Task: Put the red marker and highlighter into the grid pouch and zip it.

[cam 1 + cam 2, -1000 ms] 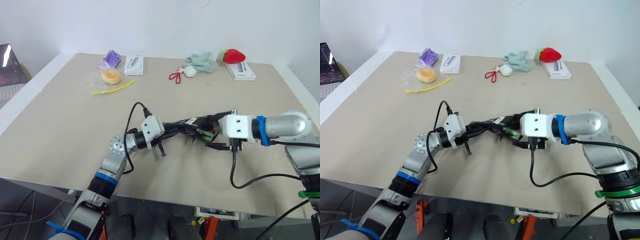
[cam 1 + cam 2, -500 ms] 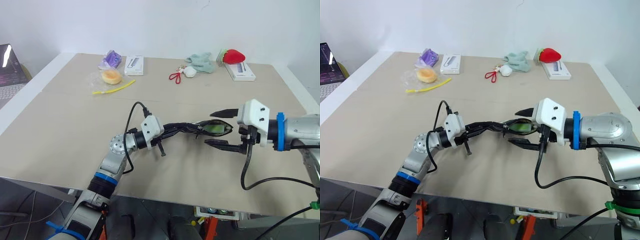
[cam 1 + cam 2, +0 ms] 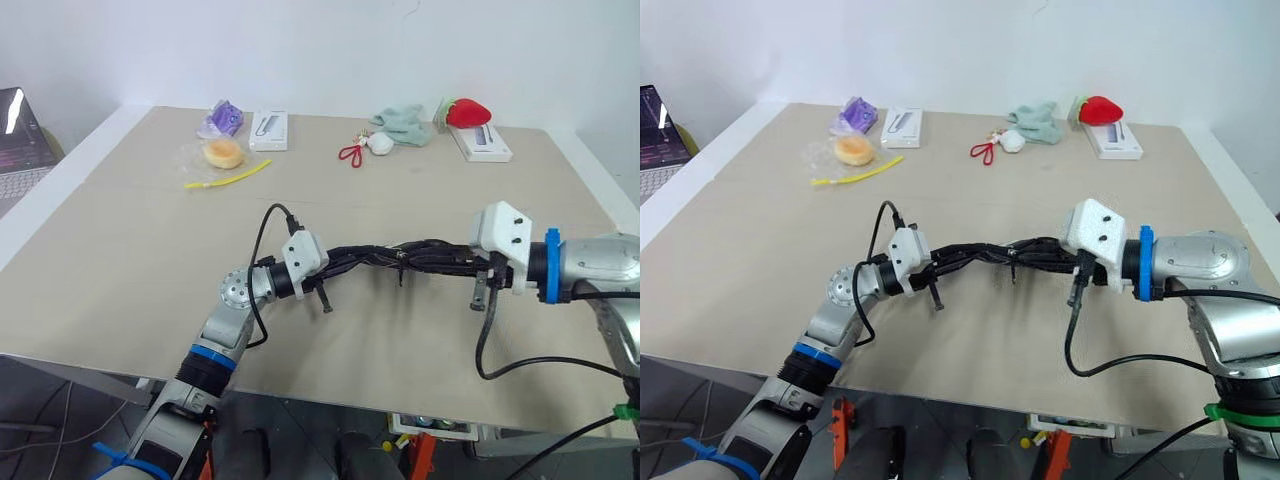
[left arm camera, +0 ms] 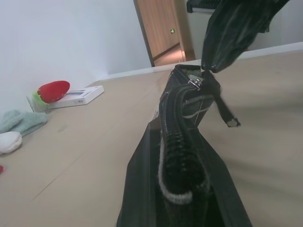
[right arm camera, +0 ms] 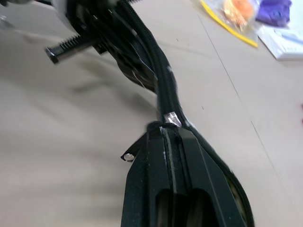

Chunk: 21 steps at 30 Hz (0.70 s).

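Right gripper (image 3: 462, 265) clamped onto grid pouch's zipper pull; left gripper (image 3: 345, 262) clamps one end of the pouch.

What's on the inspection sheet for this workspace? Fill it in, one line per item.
Surface: tan table.
Job's things: pouch held above the table, one end in the left gripper, its zipper pull in the right; marker and highlighter not seen.
Clutter: along the far edge, purple wrapper, bun in a bag, yellow strip, two white boxes, red keychain, green cloth, strawberry plush.
Grippers: left gripper shut on a pouch end, right gripper on the zipper pull.
Cables: black cable at the left wrist, another at the right.
Surroundings: white wall, laptop at left.
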Tool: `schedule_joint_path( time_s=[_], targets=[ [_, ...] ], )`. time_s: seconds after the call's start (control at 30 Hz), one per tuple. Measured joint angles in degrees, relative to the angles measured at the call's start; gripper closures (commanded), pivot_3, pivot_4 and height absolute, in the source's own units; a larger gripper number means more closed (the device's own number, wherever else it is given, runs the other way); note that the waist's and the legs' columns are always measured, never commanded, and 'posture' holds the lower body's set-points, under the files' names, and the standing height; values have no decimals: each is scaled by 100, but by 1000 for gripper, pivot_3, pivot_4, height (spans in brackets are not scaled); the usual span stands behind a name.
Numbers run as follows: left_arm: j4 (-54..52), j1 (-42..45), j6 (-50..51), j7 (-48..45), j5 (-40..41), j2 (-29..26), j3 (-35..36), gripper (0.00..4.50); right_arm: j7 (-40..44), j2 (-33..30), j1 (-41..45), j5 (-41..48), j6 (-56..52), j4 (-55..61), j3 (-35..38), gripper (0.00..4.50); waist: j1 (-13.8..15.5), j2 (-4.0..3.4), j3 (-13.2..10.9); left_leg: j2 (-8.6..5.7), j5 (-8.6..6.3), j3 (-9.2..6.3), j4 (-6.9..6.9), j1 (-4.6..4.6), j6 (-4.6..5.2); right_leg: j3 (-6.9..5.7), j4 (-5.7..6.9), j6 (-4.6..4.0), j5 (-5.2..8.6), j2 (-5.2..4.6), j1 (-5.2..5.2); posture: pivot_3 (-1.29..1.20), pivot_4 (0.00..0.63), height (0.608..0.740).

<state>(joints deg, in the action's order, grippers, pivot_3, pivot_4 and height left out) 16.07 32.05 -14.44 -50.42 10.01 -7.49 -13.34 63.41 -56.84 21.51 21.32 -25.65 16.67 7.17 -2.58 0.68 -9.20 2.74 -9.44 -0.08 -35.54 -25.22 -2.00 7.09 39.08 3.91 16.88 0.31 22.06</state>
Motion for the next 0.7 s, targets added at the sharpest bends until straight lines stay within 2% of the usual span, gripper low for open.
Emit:
schedule_joint_path(
  time_s=[0.23, 0.5, 0.6, 0.7],
  targets=[
    [-45, -4, 2, -4, 0, -14, -15, 4500, 113, -679, -286, -267, 628, -1529, 829, 4477, 3, 1, -1, -5, 0, 1, 3, 2, 1, -1, -1, -2, 1, -5, -2, 0, 150, 728],
    [-39, -3, 3, -13, -1, -18, -35, 4500, 101, -671, -307, -180, 604, -1537, 872, 4477, -19, -5, 0, 0, 0, -1, 3, 8, 0, 4, 1, 2, 2, 3, -4, 0, 150, 728],
    [-36, -2, 104, -18, -1, -49, -35, 4500, -18, -568, -300, 62, 309, -1331, 953, 3536, -17, -4, -1, -1, 0, 0, 2, 7, 0, 4, 1, 3, 2, 1, -5, 0, 150, 728],
    [-103, -11, 538, -288, 130, -136, -77, 3439, -142, -494, -267, 291, 1, -1250, 1040, 2120, -15, -4, -1, -2, 0, 0, 2, 6, 0, 2, 1, 3, 2, 1, -5, 0, 150, 728]
  ],
)
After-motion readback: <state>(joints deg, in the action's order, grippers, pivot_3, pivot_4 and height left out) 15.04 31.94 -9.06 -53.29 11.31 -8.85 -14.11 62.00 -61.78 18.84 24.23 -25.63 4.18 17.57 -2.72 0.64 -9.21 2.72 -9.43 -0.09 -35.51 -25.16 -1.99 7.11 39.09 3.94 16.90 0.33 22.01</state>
